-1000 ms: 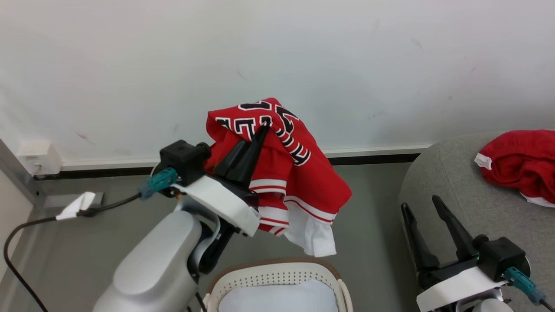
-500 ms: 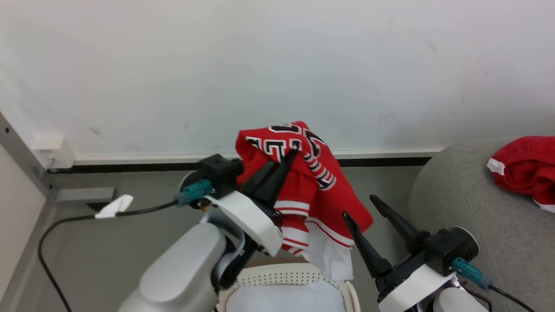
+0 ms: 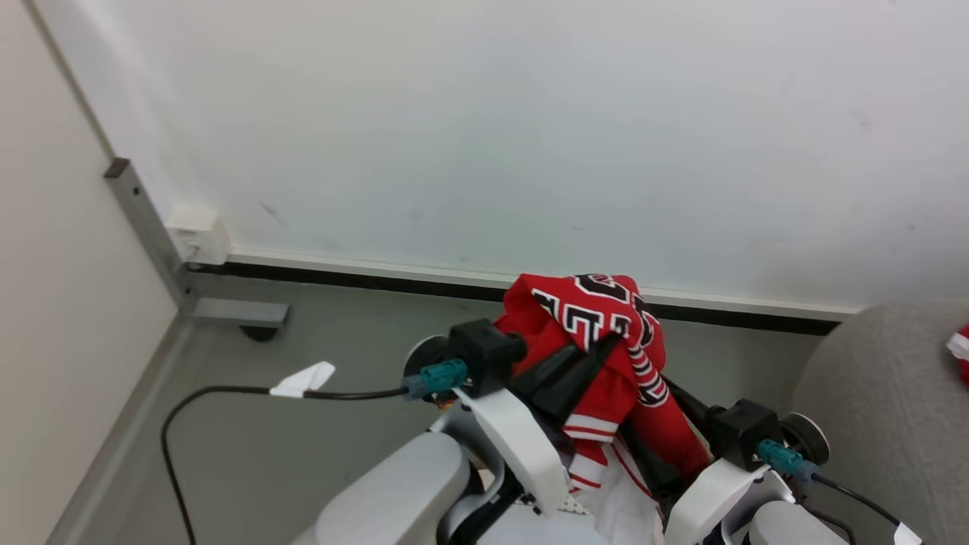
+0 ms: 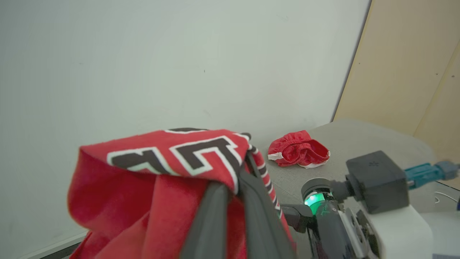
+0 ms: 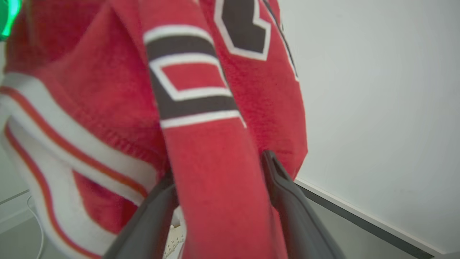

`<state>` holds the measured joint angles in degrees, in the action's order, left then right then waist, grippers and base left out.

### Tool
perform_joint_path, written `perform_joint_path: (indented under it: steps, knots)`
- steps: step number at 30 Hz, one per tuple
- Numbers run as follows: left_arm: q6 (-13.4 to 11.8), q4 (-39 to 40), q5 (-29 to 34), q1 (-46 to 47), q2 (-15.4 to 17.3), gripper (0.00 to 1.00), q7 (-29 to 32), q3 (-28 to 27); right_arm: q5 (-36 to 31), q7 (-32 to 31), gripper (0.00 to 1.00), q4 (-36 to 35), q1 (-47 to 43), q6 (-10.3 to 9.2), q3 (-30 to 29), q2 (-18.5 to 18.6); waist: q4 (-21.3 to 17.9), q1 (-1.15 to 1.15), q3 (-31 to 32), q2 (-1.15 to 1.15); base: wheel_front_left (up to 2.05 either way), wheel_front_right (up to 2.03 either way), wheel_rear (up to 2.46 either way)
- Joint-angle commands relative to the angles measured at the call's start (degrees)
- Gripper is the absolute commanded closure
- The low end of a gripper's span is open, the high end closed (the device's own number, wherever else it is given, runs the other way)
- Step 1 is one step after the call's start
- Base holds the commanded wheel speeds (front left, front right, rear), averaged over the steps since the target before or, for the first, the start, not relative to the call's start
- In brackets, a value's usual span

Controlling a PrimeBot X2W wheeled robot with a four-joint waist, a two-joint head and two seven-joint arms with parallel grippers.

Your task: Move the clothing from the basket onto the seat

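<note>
The red jersey (image 3: 598, 322) with black-and-white lettering hangs in the air, draped over my left gripper (image 3: 606, 344), which is shut on it. The left wrist view has the jersey (image 4: 161, 162) folded over the closed left gripper (image 4: 239, 172). My right gripper (image 3: 658, 424) reaches in from the lower right under the cloth. It is open, and a hanging fold of the jersey (image 5: 212, 144) lies between the fingers of the right gripper (image 5: 219, 169). The red shorts (image 4: 298, 149) lie on the grey seat (image 4: 359, 136). A sliver of the basket (image 3: 577, 506) peeks out below the jersey.
A white wall with a dark skirting strip runs behind. A black cable (image 3: 227, 393) with a white tag crosses the grey floor on the left, near a wall socket box (image 3: 198, 235) and a metal post (image 3: 151, 227). The seat (image 3: 886, 409) rises at the right.
The head view has swung left and tilted. My right gripper has come in to the jersey and now has its fingers either side of the hanging cloth. The left gripper keeps its hold.
</note>
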<state>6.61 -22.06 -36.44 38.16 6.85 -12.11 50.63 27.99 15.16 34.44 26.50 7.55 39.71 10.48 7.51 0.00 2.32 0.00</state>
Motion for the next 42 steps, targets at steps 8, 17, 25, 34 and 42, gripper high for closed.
perform_joint_path:
  steps: [8,17,25,34,42]
  knots:
    - [0.65,0.95,-1.3,-0.87,0.03,1.0,1.0,3.15,1.1,-0.05,1.0,2.09,0.81,-0.13,0.23,-1.07,4.83,0.0,1.12,0.0,0.0,0.0,0.0]
    - [0.51,-0.12,-2.34,-0.86,0.8,1.0,0.42,3.06,2.88,-0.02,1.0,-0.21,-0.38,-0.13,-2.65,-1.46,4.61,0.0,0.56,0.0,0.0,0.0,0.0]
    - [-0.11,-1.43,-2.68,-1.64,0.94,0.0,-0.1,3.07,5.36,-0.02,1.0,-3.89,-2.3,-0.13,-8.35,-1.07,1.24,0.0,-0.27,0.0,0.0,0.0,0.0]
    - [0.21,-2.11,-2.34,-3.1,0.2,0.0,-1.09,4.85,8.47,-0.02,1.0,-8.07,-2.78,-0.13,-15.61,0.0,-7.39,0.0,-1.99,0.0,0.0,0.0,0.0]
    - [-0.47,-1.81,-0.03,-2.48,0.67,0.0,-2.49,4.77,7.9,-0.01,1.0,-11.54,-3.38,-0.13,-21.46,2.39,-17.3,0.0,-4.13,0.0,0.0,0.0,0.0]
